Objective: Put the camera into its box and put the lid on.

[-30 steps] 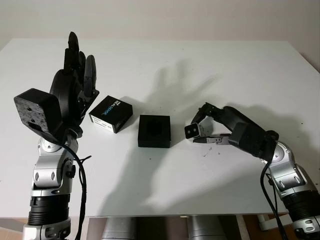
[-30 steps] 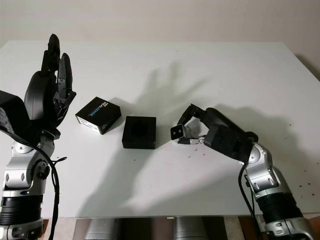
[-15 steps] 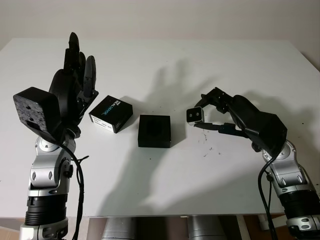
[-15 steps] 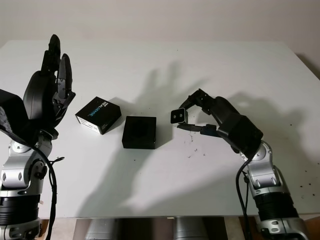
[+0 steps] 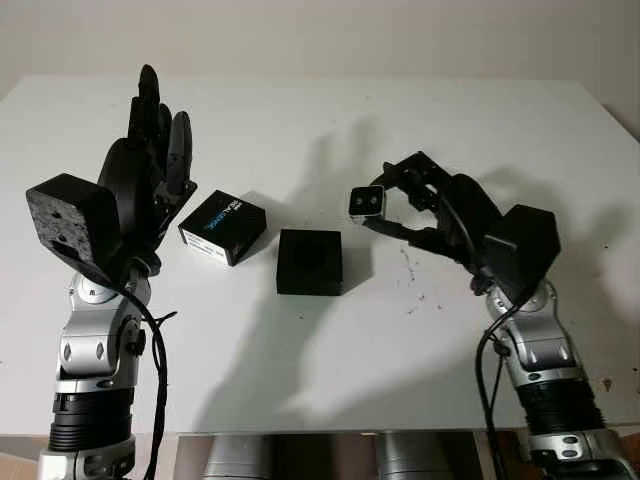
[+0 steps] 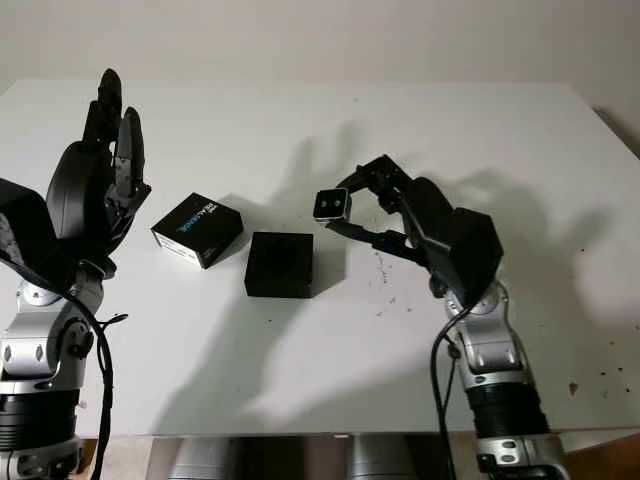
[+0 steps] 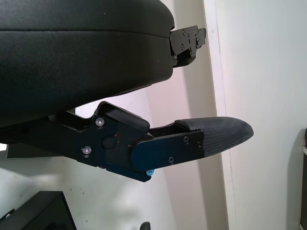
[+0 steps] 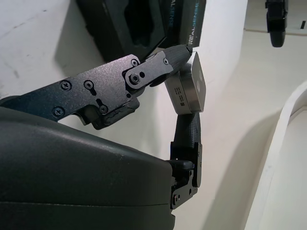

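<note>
Here the right hand [image 5: 400, 205] grips the small silver camera [image 5: 366, 202] in its fingertips, up off the table, just right of the open black box [image 5: 309, 261]. The lid [image 5: 222, 227] lies left of the box, and the left hand [image 5: 150, 160] is raised, released, beyond the lid.

camera [image 8: 191, 89]: brushed metal, seemingly | box [image 5: 309, 261]: matt black | table [image 5: 300, 130]: smooth white

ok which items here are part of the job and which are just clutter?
Job:
- camera, held above the table in the right hand
- open black box
- printed lid, left of the box

Bystanders:
- left hand, raised, open, idle
- white table
</note>
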